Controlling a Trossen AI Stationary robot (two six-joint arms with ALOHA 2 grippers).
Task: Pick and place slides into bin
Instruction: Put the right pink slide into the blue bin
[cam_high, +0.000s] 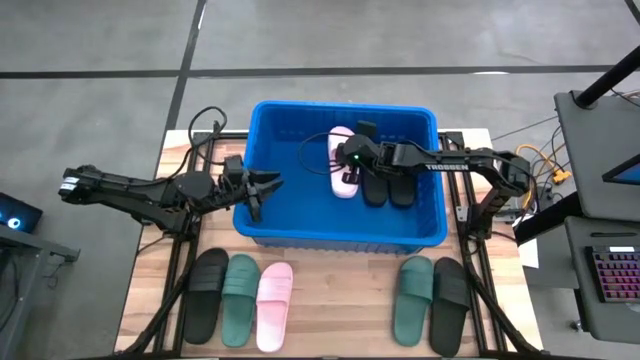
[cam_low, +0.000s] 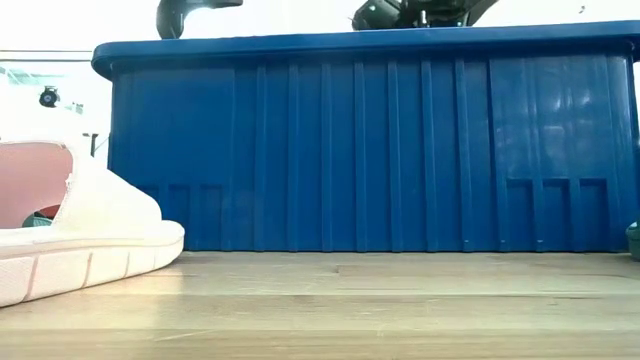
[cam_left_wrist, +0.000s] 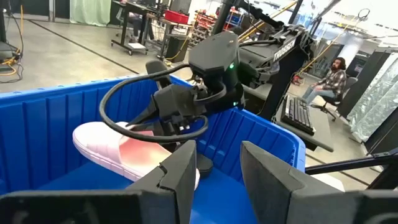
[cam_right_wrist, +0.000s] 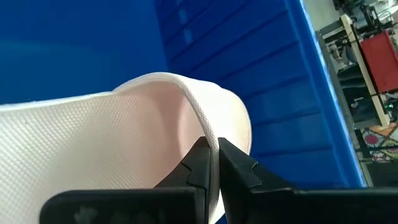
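The blue bin (cam_high: 262, 232) stands at the middle of the table. Inside it a light pink slide (cam_high: 343, 178) is held by my right gripper (cam_high: 347, 160), which is shut on it, next to two black slides (cam_high: 388, 188) on the bin's floor. The left wrist view shows this pink slide (cam_left_wrist: 112, 148) tilted on its side. My left gripper (cam_high: 268, 186) hovers open over the bin's left wall, level, with nothing between its fingers (cam_left_wrist: 184, 163). Five more slides lie on the near table: black (cam_high: 207, 296), green (cam_high: 240, 300), pink (cam_high: 274, 306), green (cam_high: 412, 298), black (cam_high: 450, 306). My right gripper pinches the pink slide's strap at its edge (cam_right_wrist: 200, 124) between its two fingertips (cam_right_wrist: 199, 163). The fingers slant down into the bin from the table's right. The slide sits tilted below them, inside the bin; whether its lower end rests on anything I cannot tell.
The bin's walls (cam_low: 370, 150) rise high above the tabletop and fill the low view; the pink table slide (cam_low: 70, 235) lies near the camera. Bare wood (cam_high: 340, 300) lies between the two groups of slides. A person sits at a desk (cam_left_wrist: 333, 78) beyond the table.
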